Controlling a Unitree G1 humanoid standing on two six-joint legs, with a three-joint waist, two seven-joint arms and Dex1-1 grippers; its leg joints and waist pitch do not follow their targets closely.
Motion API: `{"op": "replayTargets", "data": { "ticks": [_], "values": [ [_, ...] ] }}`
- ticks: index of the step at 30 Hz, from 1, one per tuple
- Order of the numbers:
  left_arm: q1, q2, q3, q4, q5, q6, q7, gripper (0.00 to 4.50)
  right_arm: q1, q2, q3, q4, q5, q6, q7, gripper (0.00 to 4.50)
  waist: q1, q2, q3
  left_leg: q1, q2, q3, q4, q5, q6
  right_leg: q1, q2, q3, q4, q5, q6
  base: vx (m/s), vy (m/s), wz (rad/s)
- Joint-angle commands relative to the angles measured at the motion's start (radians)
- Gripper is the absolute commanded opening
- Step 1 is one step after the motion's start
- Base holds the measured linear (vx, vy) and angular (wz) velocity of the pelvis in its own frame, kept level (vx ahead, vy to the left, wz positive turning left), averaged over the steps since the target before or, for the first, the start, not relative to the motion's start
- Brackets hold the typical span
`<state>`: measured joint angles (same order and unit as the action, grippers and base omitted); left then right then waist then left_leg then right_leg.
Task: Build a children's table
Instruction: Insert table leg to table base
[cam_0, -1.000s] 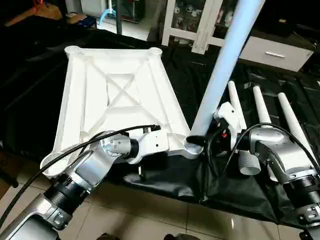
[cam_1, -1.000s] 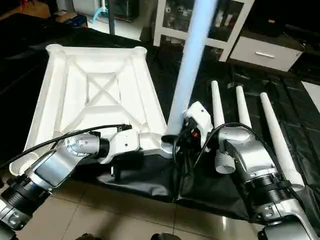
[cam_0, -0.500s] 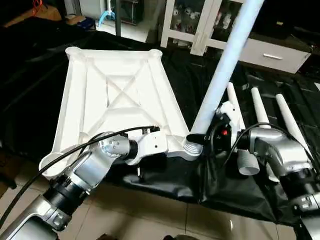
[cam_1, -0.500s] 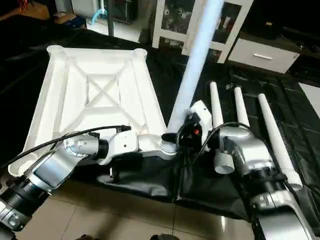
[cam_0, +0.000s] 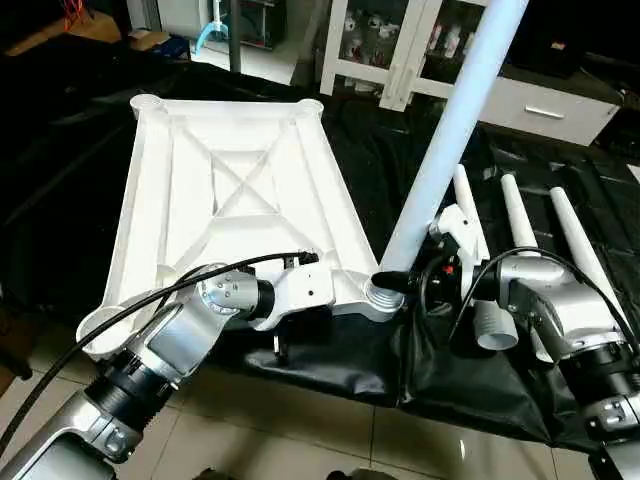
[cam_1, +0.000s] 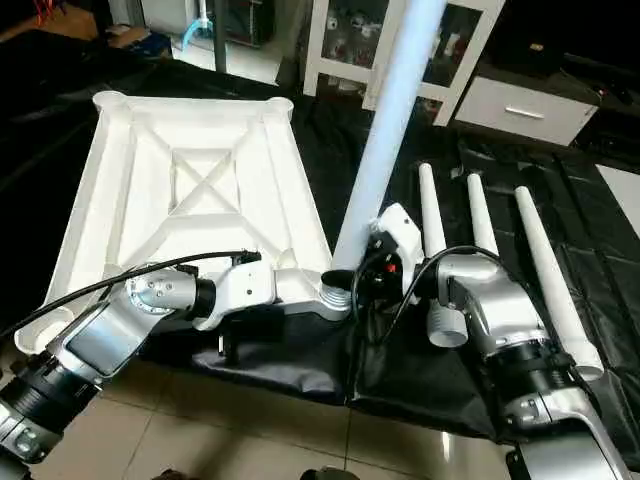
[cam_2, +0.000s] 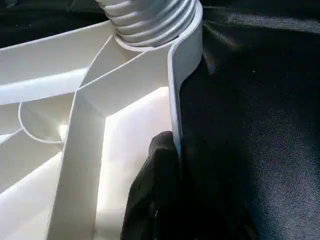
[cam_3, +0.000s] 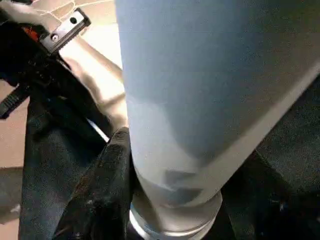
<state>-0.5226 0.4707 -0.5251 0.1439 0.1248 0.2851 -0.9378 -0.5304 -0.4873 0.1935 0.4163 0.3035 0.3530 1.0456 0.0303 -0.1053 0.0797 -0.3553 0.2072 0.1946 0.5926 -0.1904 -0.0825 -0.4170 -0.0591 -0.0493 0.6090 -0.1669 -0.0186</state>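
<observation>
White plastic rectangular table top (cam_0: 240, 190): lies underside up, X-ribs showing, on the black-covered tabletop (cam_0: 420, 180).
Left gripper (cam_2: 172, 165): clamped on the top's near rim beside the corner socket (cam_0: 383, 297); the left wrist view shows this.
Right gripper (cam_3: 170, 200): closed around the long white tapered tube leg (cam_0: 450, 130), leaning, its threaded end in that socket.
Three spare white legs (cam_1: 475, 235): lie side by side right of the top.

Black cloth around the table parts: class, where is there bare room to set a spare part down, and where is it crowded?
Bare black cloth lies between the tabletop and the three loose legs, beyond the upright leg. More shows right of those legs. The near corner socket is crowded: left claw grips the rim, right claw the upright leg.
</observation>
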Motion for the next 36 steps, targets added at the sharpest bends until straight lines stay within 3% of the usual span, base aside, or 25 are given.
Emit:
{"op": "replayTargets", "data": {
  "ticks": [1,2,4,15,21,27,29,36],
  "values": [
    [0.013,0.016,-0.028,-0.017,0.006,-0.006,-0.057,0.0,0.06,-0.03,0.032,0.032,-0.091,-0.006,-0.057,1.99,-0.004,0.006,-0.057,0.007,0.031,-0.011,-0.065,-0.184,0.03,0.04,-0.067,0.047,-0.077,-0.301,-0.172,0.0,0.0,0.0],
    [0.012,0.019,-0.03,-0.016,0.003,-0.001,-0.064,0.0,0.063,-0.026,0.029,0.029,-0.09,-0.007,-0.062,1.99,-0.003,0.014,-0.054,0.006,0.03,-0.012,-0.067,-0.188,0.028,0.039,-0.067,0.047,-0.077,-0.301,-0.171,0.0,0.0,0.0],
    [0.012,0.02,-0.03,-0.016,0.002,0.002,-0.069,0.0,0.063,-0.023,0.027,0.03,-0.09,-0.009,-0.065,1.99,-0.007,0.009,-0.055,0.007,0.03,-0.012,-0.068,-0.207,0.023,0.04,-0.065,0.047,-0.078,-0.309,-0.173,0.0,0.0,0.0],
    [0.006,0.047,-0.032,0.003,-0.028,0.061,-0.161,0.0,0.058,-0.02,0.049,0.053,-0.117,-0.055,-0.044,1.99,-0.022,0.011,-0.054,0.006,0.03,-0.015,-0.071,-0.238,0.017,0.038,-0.065,0.047,-0.081,-0.324,-0.175,0.0,0.0,0.0],
    [0.009,0.035,-0.024,-0.005,-0.024,0.065,-0.141,0.0,0.105,0.028,-0.046,0.059,-0.019,0.019,-0.124,1.99,-0.026,0.008,-0.047,0.008,0.031,-0.017,-0.076,-0.275,0.013,0.032,-0.064,0.048,-0.088,-0.364,-0.162,0.0,0.0,0.0],
    [0.01,0.034,-0.026,-0.012,-0.027,0.071,-0.141,0.0,0.182,0.039,-0.086,0.027,0.018,0.031,-0.15,1.99,-0.026,0.008,-0.045,0.009,0.031,-0.019,-0.079,-0.305,0.005,0.029,-0.065,0.048,-0.095,-0.4,-0.142,0.0,0.0,0.0],
    [0.009,0.034,-0.026,-0.013,-0.026,0.071,-0.14,0.0,0.214,0.038,-0.088,0.016,0.013,0.015,-0.158,1.99,-0.026,0.013,-0.045,0.01,0.031,-0.019,-0.08,-0.308,0.003,0.028,-0.064,0.048,-0.095,-0.393,-0.144,0.0,0.0,0.0],
    [0.005,0.027,-0.023,-0.01,-0.021,0.067,-0.136,0.0,0.286,0.037,-0.067,-0.035,-0.048,-0.083,-0.183,1.99,-0.025,0.012,-0.044,0.011,0.034,-0.017,-0.086,-0.298,0.005,0.03,-0.064,0.048,-0.095,-0.342,-0.155,0.0,0.0,0.0]
  ]
}}
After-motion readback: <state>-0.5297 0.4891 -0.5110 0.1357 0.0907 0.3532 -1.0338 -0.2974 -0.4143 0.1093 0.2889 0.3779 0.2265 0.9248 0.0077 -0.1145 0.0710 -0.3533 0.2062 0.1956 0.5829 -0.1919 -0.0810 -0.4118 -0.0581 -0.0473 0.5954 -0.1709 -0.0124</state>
